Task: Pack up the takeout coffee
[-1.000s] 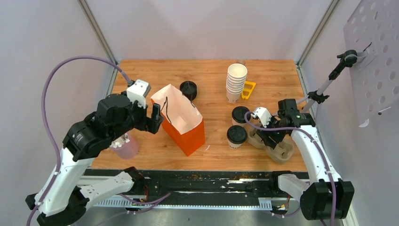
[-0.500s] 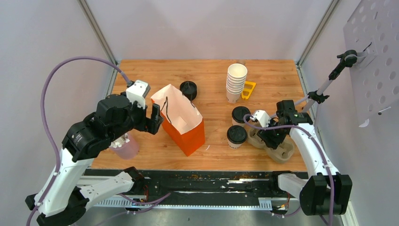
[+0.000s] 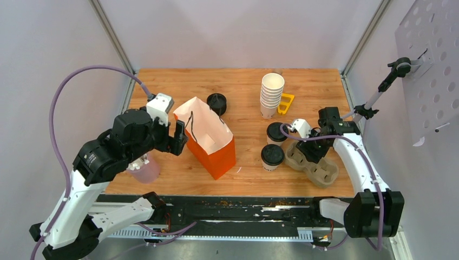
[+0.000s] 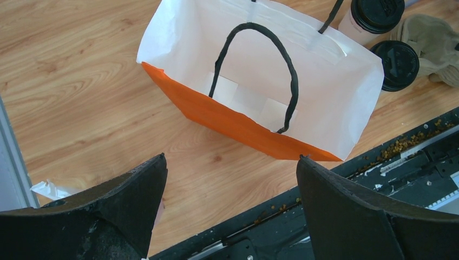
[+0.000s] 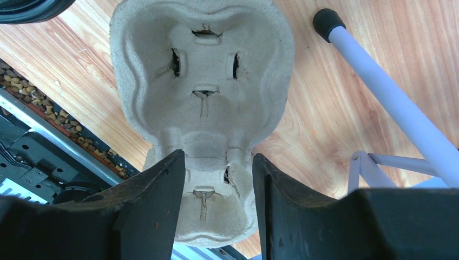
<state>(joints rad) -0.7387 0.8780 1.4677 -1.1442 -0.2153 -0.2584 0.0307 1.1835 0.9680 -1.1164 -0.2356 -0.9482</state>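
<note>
Two lidded coffee cups (image 3: 276,132) stand on the table (image 3: 243,86) right of the orange paper bag (image 3: 216,154), one just behind the other. Further right of the bag, the right gripper (image 5: 218,162) hovers part open above the pulp cup carrier's waist, just beside the cups. The bag's mouth gapes, showing white lining. The left gripper (image 4: 231,158), spread wide, hovers at the bag's left.

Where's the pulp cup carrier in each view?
Top external: pulp cup carrier right of centre, beside the lidded cups.
Left wrist: carrier in top-right corner, cropped.
Right wrist: carrier fills the centre.
Shared landmark: crumb-strewn black rail, in all three.
</note>
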